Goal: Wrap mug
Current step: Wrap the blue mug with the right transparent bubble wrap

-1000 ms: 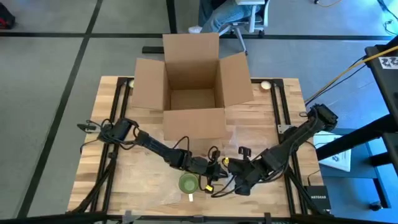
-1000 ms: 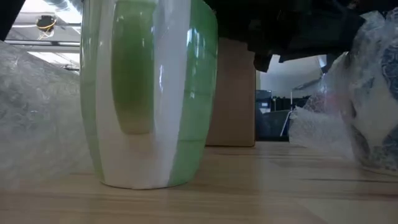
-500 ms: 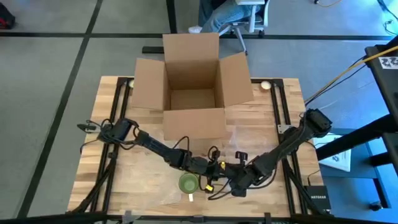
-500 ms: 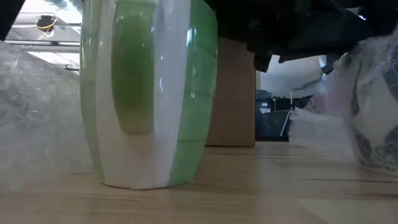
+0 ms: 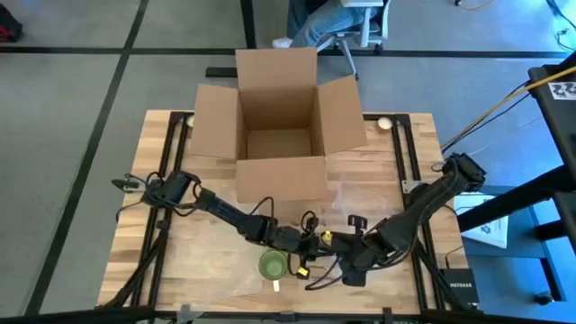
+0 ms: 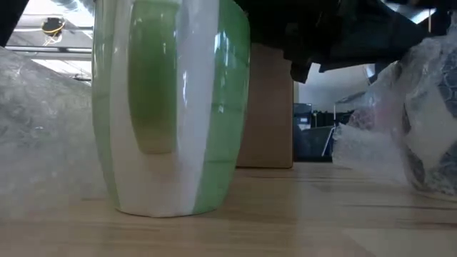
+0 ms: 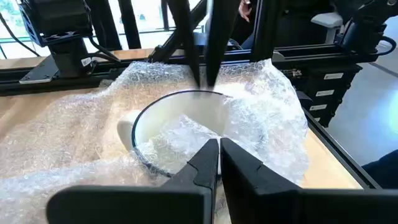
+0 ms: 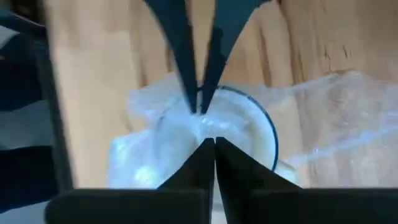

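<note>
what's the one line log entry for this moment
left gripper: shut on bubble wrap | right gripper: shut on bubble wrap | white cup: in the wrap | green mug: upright, unwrapped

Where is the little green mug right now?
In the high view the green mug stands near the table's front edge, just to the left of the left gripper, with the open cardboard box farther back.

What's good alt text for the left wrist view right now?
The left gripper, fingers closed on a fold of bubble wrap, hangs over a white cup with a dark rim nested in the crinkled clear sheet on the wooden table. The right gripper meets the cup's far rim from the opposite side.
</note>
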Available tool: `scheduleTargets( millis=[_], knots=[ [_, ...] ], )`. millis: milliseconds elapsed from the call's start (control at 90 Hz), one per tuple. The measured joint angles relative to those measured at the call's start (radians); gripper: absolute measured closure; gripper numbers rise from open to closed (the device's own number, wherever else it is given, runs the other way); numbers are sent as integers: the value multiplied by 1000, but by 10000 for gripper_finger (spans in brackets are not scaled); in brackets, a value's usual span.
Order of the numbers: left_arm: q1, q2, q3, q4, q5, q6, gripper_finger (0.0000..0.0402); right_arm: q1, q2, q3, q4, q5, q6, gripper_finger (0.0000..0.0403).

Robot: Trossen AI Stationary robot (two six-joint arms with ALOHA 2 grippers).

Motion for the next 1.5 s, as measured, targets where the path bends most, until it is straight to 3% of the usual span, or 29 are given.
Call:
scheduleTargets(
  millis=[211,411,644,1011,1167,1356,1500],
  knots=[
    [0,0,0,1,1,-2,402,102,2,9,38,33,109,402],
    [1,-1,0,2,1,-3,402,64,72,8,27,122,68,402],
    [1,-1,0,2,0,-5,402,-29,137,-62,73,-68,-74,402],
    [3,-1,0,2,-6,-7,402,-132,134,-238,214,-129,-125,402],
    [2,-1,0,1,-7,-6,402,-134,127,-201,146,-155,-136,402],
    [1,-1,0,0,-4,-6,402,-108,86,-65,-17,-172,-116,402],
    [1,-1,0,0,-2,-6,402,-85,64,-18,-27,-66,-116,402]
  ],
)
